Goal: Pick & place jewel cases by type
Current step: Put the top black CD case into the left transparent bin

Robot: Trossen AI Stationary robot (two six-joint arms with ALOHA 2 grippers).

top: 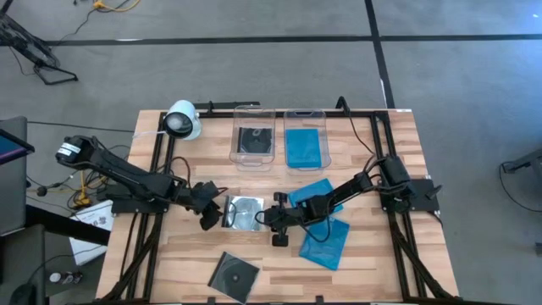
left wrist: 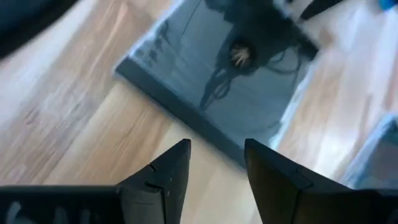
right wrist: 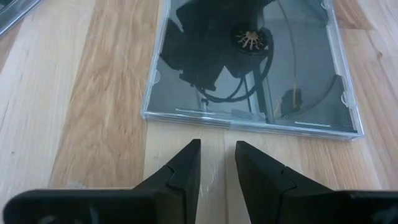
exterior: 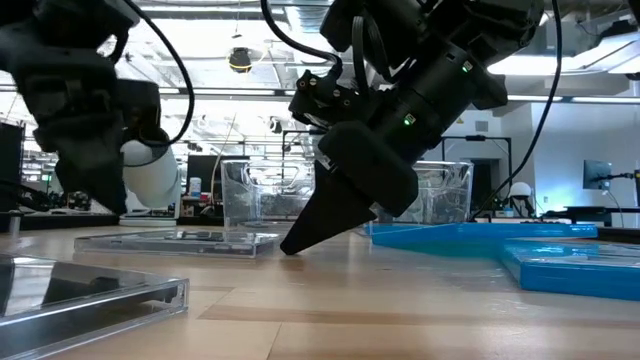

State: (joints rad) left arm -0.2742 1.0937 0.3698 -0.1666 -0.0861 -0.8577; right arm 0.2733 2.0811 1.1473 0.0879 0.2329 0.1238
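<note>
Two arms meet over the middle of the wooden bench [top: 178, 267], and from above we see the clear jewel case [top: 244, 212] lying flat between them, its silver disc showing. At the far side stand two clear tubs: the left tub [top: 254, 138] holds a dark case, the right tub [top: 306, 140] a blue one. Only the high view gives us that sorting.

Two blue jewel cases lie loose on the bench: one [top: 317, 195] partly under the right arm, one [top: 326, 243] nearer the front edge. A second clear case [top: 235, 274] sits alone by the front edge; the low view shows it large at the near left [exterior: 90, 295].

The left hand [top: 208, 220] sits just beside the disc case's left edge, the right hand [top: 273, 222] just beside its right edge. The high view does not show their fingers. The wrist views do: the left hand [left wrist: 214, 163] has its fingers a narrow way apart, holding nothing, just short of the case's dark edge; the right hand [right wrist: 216, 160] is likewise narrowly parted and empty, just short of the case's clear edge. The low view alone shows the right hand's tip [exterior: 300, 240] down at the wood.
</note>
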